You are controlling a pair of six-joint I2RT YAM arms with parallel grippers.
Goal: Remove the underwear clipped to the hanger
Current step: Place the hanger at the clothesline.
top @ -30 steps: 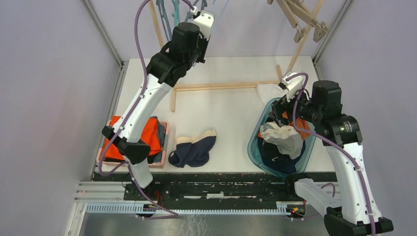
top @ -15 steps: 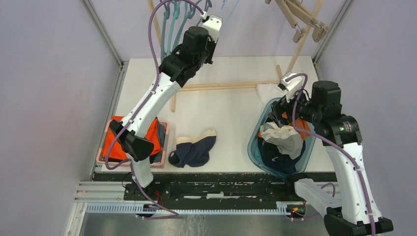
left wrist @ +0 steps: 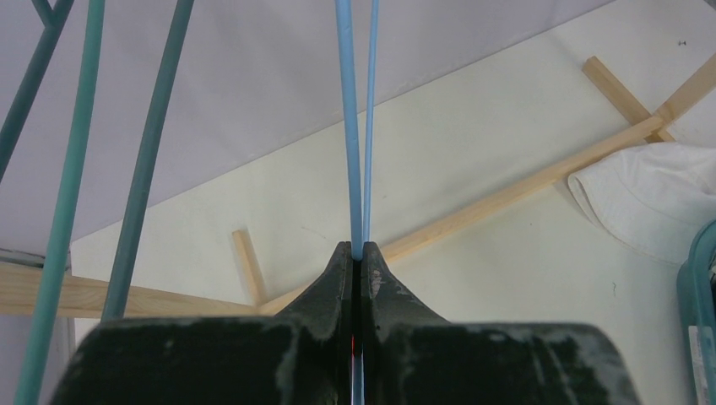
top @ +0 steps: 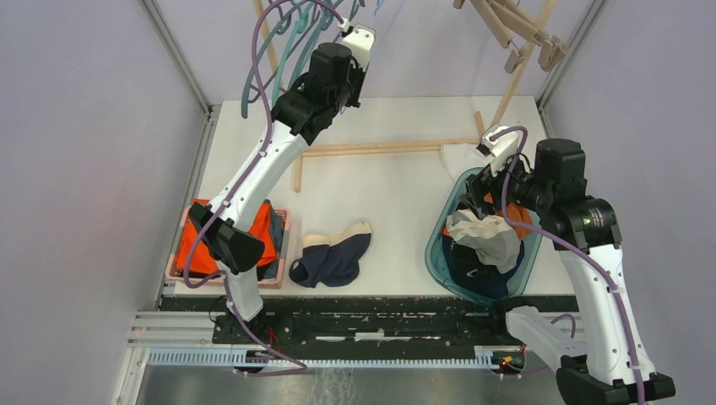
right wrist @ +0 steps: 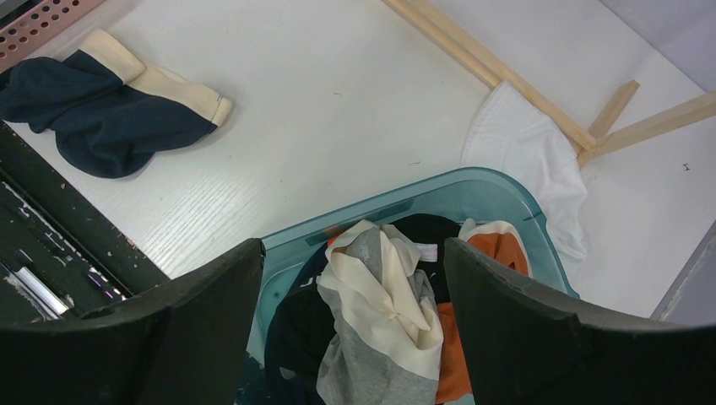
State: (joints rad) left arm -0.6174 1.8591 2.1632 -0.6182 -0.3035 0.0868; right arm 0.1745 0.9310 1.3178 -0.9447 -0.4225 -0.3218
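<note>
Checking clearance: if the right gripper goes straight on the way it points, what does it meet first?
Most likely the cream and grey underwear lying on top in the teal bin, framed between the open jaws of the right gripper.

Robot lab test cell, plain lilac walls (top: 84, 169), aluminium frame posts (top: 174, 53), white tabletop (top: 388, 194), black mounting rail (top: 380, 325).

On my overhead feed, the white table (top: 393, 207) carries a pink tray (top: 286, 228) at its near left, with a bright orange folded cloth (top: 264, 236) lying in it. A teal bin (top: 429, 243) sits near right. Pale wooden slats (top: 380, 148) lie flat across the far part. A black rail (top: 371, 327) edges the near side.
</note>
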